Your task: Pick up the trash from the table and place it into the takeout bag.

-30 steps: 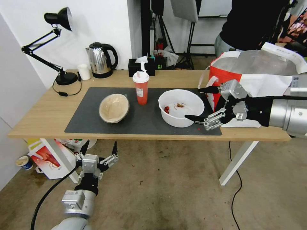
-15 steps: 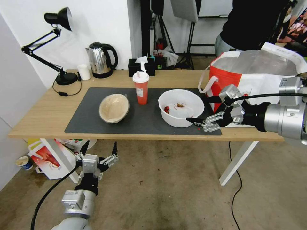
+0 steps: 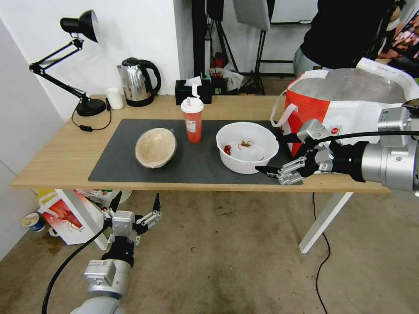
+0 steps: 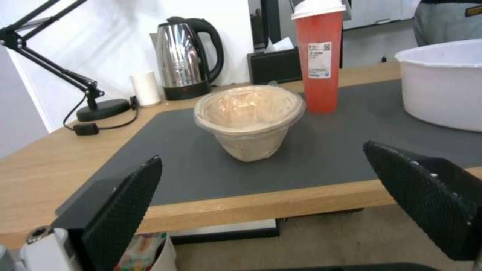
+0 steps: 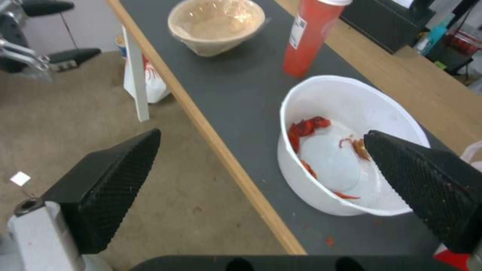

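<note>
Three pieces of trash sit on the dark mat [image 3: 118,168] of the table [image 3: 56,161]: a tan paper bowl [image 3: 156,147], a red drink cup [image 3: 192,120] with a white lid, and a large white bowl [image 3: 246,146] holding red food scraps. The takeout bag [image 3: 349,100] stands open at the table's right end. My right gripper [image 3: 267,153] is open at the white bowl's right side, low over the mat. In its wrist view the right gripper [image 5: 262,133] spans the white bowl [image 5: 351,113]. My left gripper [image 3: 137,198] hangs open below the table's front edge, facing the tan bowl [image 4: 248,120].
A desk lamp [image 3: 83,26], kettle [image 3: 137,80], small white cup [image 3: 115,98] and black tissue box [image 3: 192,91] line the back of the table. A red-and-white carton [image 3: 65,216] stands on the floor under the left end. A person [image 3: 345,30] stands behind the bag.
My right gripper has dropped lower beside the white bowl's right side and shifted slightly toward the table's front edge. The left arm and the trash have not moved.
</note>
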### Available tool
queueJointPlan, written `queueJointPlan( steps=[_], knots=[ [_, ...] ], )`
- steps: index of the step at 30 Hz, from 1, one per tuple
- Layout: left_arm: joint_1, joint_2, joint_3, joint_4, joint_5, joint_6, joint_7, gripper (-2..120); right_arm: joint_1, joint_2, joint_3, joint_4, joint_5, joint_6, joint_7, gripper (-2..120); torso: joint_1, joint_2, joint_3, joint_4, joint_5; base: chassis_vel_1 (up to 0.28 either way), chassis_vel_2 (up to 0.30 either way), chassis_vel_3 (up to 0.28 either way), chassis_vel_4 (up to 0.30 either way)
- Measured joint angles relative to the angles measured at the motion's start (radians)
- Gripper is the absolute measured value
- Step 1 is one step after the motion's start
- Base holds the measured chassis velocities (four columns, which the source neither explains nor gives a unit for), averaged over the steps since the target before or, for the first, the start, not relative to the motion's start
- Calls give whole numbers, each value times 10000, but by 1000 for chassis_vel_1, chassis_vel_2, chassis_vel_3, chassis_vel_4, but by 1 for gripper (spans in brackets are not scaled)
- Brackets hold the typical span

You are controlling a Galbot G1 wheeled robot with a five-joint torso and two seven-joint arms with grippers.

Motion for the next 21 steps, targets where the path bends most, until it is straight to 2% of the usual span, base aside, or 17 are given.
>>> queueJointPlan(
  steps=[10,17,21],
  knots=[
    [-1,0,0,0,0,0,0,100,74,20,-208,-192,-291,41,-175,100,-1,0,0,0,0,0,0,0,0],
    [-1,0,1,0,0,0,0,100,231,260,-564,-529,-720,137,-438,100,0,0,0,0,3,0,0,0,0],
    [0,0,0,0,0,0,0,100,372,543,-968,-915,-1411,293,-829,100,0,0,0,0,2,0,0,0,0]
  ],
)
